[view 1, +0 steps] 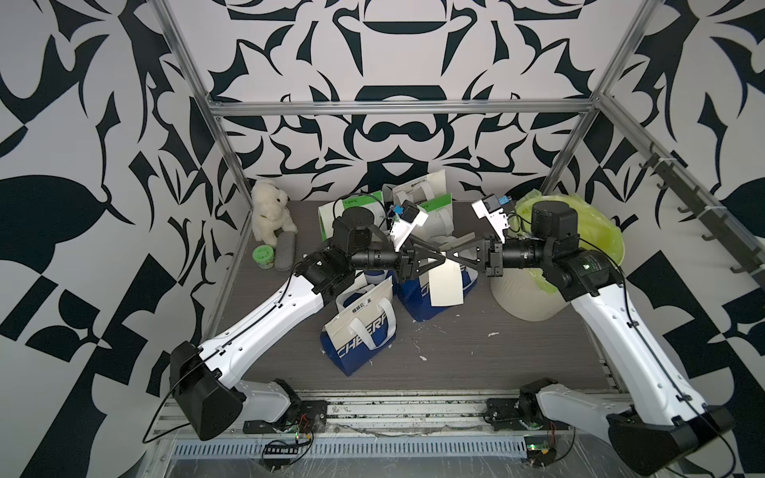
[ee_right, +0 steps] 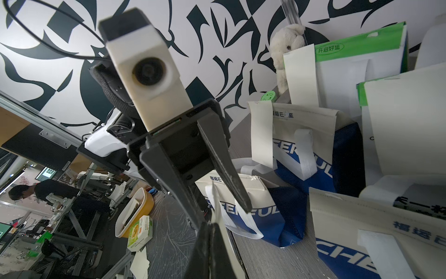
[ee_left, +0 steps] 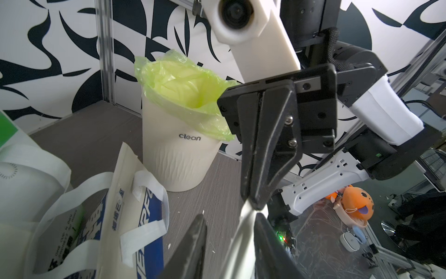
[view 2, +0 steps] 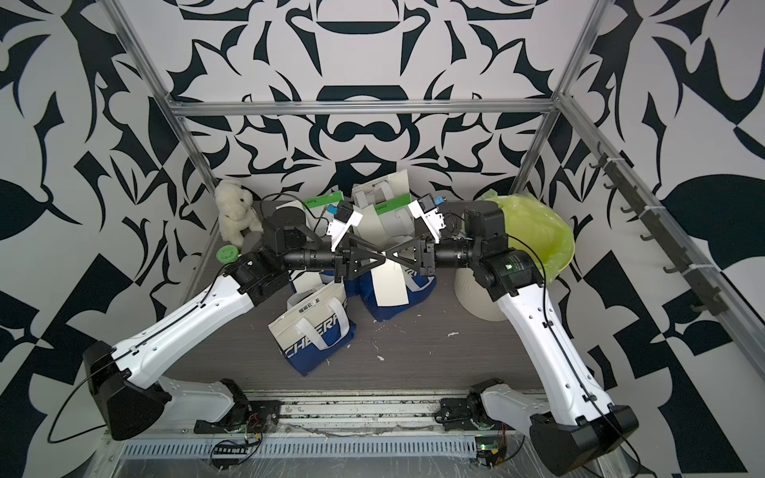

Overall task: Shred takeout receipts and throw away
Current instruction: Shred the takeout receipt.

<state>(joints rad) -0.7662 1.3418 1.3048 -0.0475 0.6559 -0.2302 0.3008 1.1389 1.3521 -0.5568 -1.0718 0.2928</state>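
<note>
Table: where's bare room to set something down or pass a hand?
Free: the front strip of the table, bordered by the front blue bag, the bin and the front rail; only scraps there. A smaller patch in front of the green tin. Crowded: centre and back, where the bags bunch together, a receipt hanging over them.

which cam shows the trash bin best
Left wrist: the trash bin shows nearly whole, green liner and label plain. In both top views the right arm covers part of it. Right wrist view misses it.
</note>
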